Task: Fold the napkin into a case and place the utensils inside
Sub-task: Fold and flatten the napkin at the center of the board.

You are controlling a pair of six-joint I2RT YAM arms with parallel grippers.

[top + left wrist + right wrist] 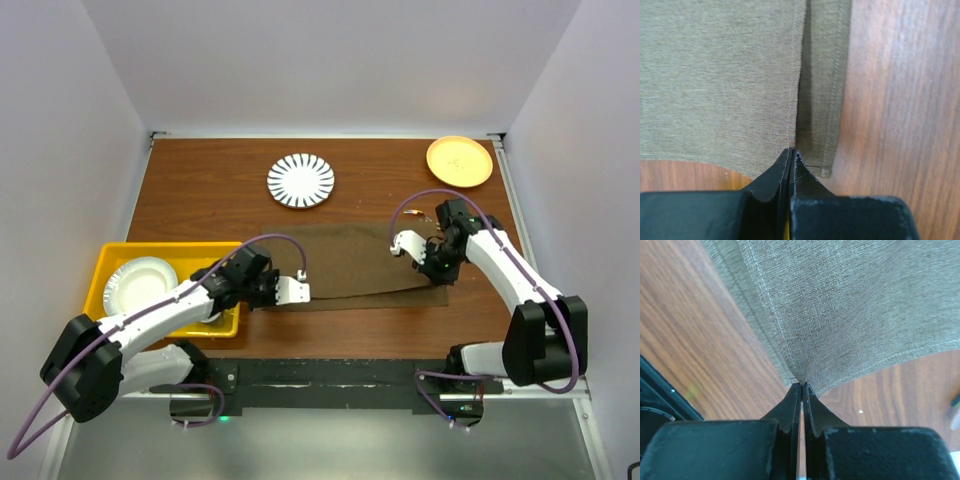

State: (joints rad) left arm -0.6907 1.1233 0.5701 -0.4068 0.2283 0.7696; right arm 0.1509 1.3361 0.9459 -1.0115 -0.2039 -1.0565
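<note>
The dark olive-brown cloth napkin (345, 265) lay spread across the middle of the brown wooden table (200, 190), already a long band with a folded layer showing along its near edge in the left wrist view; the left gripper (293, 289) was clenched on the hem at the near-left end, fingers pressed together with cloth between them; the right gripper (405, 243) was likewise pinched tight on the cloth at the right end, which rose a bit off the wood in its wrist view. The step looked like a fold carried by both ends at once; to do it well, both arms would probably need to lift and travel together, level, so the band stays taut and the hems line up instead of skewing; letting go only once the layer lies flat seems wise. Around it: a round black-and-white striped plate (301, 181) behind the cloth, a round orange plate (459, 160) at the far right corner, a yellow plastic bin (110, 262) holding a white dish (140, 283) at the left; nothing sat on the cloth itself. The utensils couldn't be made out clearly.
</note>
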